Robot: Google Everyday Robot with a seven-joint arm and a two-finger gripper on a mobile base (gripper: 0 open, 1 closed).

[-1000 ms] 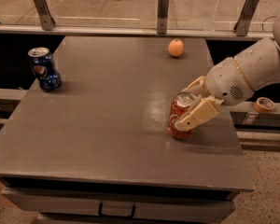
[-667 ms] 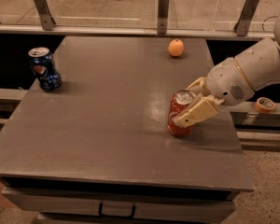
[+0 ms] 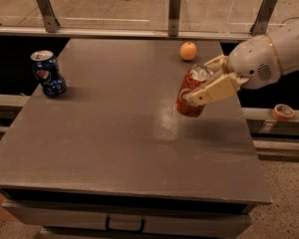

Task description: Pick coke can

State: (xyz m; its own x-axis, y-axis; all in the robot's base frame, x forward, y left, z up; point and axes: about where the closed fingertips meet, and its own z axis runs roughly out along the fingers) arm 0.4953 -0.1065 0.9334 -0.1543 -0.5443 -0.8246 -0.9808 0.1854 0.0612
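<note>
Nearest: the table [image 3: 114, 148] front edge, with a drawer handle [image 3: 124, 224] below it. The top is flat, dark grey and matte. Speckled floor [image 3: 284, 198] shows at lower right.

Mid-table, right side: the gripper [image 3: 198, 81] reaches in from the right with its jaws closed on the coke can [image 3: 189, 86], one finger across the front and the other behind. The can is tilted, silver top towards the arm, and appears held clear of the surface, with a faint shadow beneath.

Step in hand, as judged: grasp made, lift under way. The next move calls for a steady rise without loosening the grip; the tilt and the can's dented wall make slipping the chief risk.

Further back: a blue can [image 3: 48, 73] stands upright at the left edge, well apart. An orange [image 3: 188, 51] lies near the far edge, behind the coke can. A tape roll [image 3: 282, 111] sits on a ledge off the right.

Farthest: a rail [image 3: 174, 14] with metal posts and pale flooring beyond.
</note>
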